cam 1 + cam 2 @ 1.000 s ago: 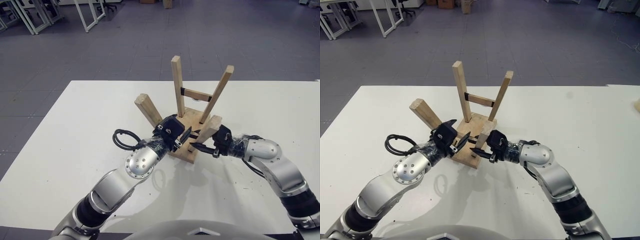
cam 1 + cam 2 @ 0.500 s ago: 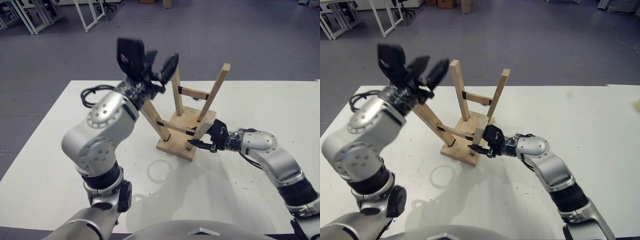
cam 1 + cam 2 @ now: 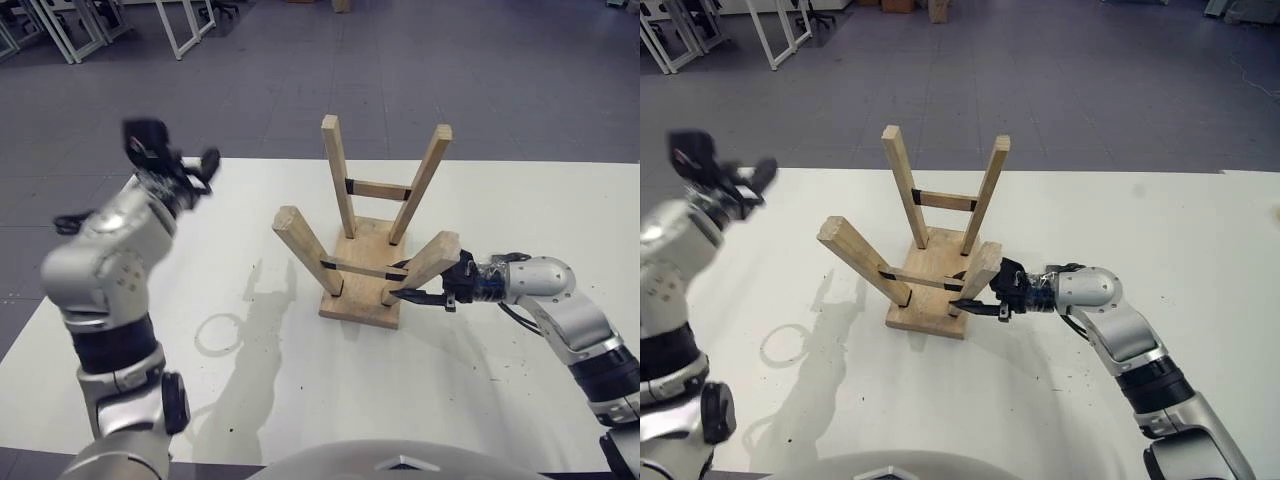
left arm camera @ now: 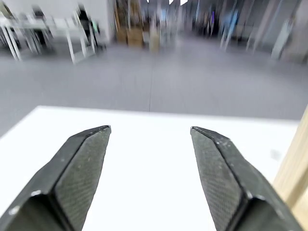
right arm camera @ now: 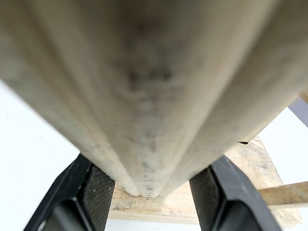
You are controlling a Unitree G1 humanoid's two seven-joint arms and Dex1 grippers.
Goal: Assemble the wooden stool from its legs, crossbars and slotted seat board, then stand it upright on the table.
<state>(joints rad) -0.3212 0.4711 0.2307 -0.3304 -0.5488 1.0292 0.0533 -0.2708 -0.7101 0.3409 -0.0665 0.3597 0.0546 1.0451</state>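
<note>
- The upside-down pale wooden stool (image 3: 365, 258) rests on its flat seat board (image 3: 352, 306), legs up
- The right gripper (image 3: 405, 294) has its fingers squeezing the bottom of the near slanted wooden leg (image 3: 428, 262); the leg runs up between them
- The left gripper (image 4: 150, 130), fingers apart, hangs far off, so the right arm is nearer to tip it

Left arm swings away from the stool and out to the side

A second ago the left end effector (image 4: 150, 128) sat low against the near left leg of the upturned pale wooden stool (image 3: 362, 300). Half a second ago it had risen above the leg tops. Now it is out at the robot's far left, raised over the left edge of the white counter (image 3: 470, 400) and well apart from the stool. That leg and its crossbar are now uncovered by the arm.
</note>
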